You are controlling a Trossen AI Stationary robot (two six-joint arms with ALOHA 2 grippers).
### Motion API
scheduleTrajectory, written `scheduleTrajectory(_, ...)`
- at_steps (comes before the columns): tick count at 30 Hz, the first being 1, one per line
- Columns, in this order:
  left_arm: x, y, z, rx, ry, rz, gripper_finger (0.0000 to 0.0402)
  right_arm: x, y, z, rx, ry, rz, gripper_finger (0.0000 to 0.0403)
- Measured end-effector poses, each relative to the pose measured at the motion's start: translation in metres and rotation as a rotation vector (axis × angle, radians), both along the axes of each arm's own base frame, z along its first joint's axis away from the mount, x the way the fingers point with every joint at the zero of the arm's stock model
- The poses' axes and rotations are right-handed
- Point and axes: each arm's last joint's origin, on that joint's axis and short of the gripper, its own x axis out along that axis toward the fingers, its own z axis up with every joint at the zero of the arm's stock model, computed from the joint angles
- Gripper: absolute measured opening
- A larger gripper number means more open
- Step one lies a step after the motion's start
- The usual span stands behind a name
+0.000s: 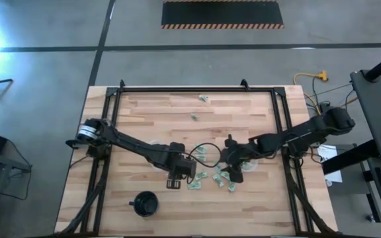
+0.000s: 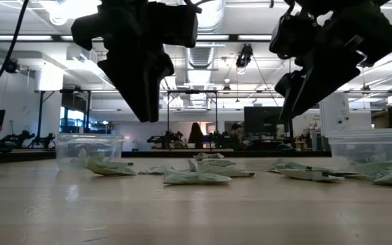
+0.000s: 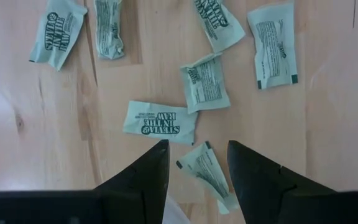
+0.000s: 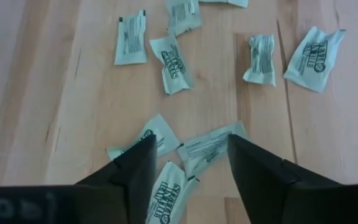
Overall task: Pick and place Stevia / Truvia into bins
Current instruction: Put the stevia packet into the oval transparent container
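Just now my right claw (image 4: 188, 165) hangs a little above the desk (image 1: 151, 112) with its two dark fingers (image 4: 135, 171) spread apart and nothing pinched between them; under the gap lie several Stevia packets (image 4: 209, 147), one poking out from between the fingers and two more just beside it, all flat on the wood. Farther out in the same wrist view, more packets are strewn across the boards, some printed side up, one crumpled. My left claw (image 3: 196, 168) hovers close by on the other side of the same scatter, its fingers (image 3: 149, 174) parted and empty too, with a single packet (image 3: 205, 171) lying slantwise on the desk in the gap and another one (image 3: 160, 121) just ahead of the fingertips. From overhead, both claws meet near the middle of the desk's near half, the packets clustered between and below them, while two stray packets (image 1: 204, 98) lie well apart toward the far edge. At desk level, a clear bin (image 2: 89, 150) stands behind the pile on one side and a second clear bin (image 2: 371, 147) on the other, each with pale green packets showing inside. A black cup (image 1: 145, 203) sits alone near the desk's front edge.
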Motion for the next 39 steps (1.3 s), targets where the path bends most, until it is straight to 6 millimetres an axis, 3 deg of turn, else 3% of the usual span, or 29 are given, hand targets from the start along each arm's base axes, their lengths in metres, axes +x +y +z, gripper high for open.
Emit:
scheduleTrajectory(12,-0.007,-0.001,-0.017,0.002,0.052,0.035,0.0145,-0.001,-0.002,0.008,-0.052,-0.05,0.01,0.0212)
scheduleTrajectory(24,-0.007,-0.013,-0.032,0.017,0.094,0.038,0.0145,-0.012,-0.005,0.032,-0.102,-0.153,0.026,0.021)
scheduleTrajectory(33,-0.006,-0.015,-0.039,0.023,0.12,0.036,0.0145,-0.029,-0.012,0.035,-0.187,-0.061,-0.055,0.021)
scheduleTrajectory(39,-0.007,-0.015,-0.039,0.034,0.127,0.035,0.0145,-0.033,-0.013,0.042,-0.182,-0.097,-0.059,0.021)
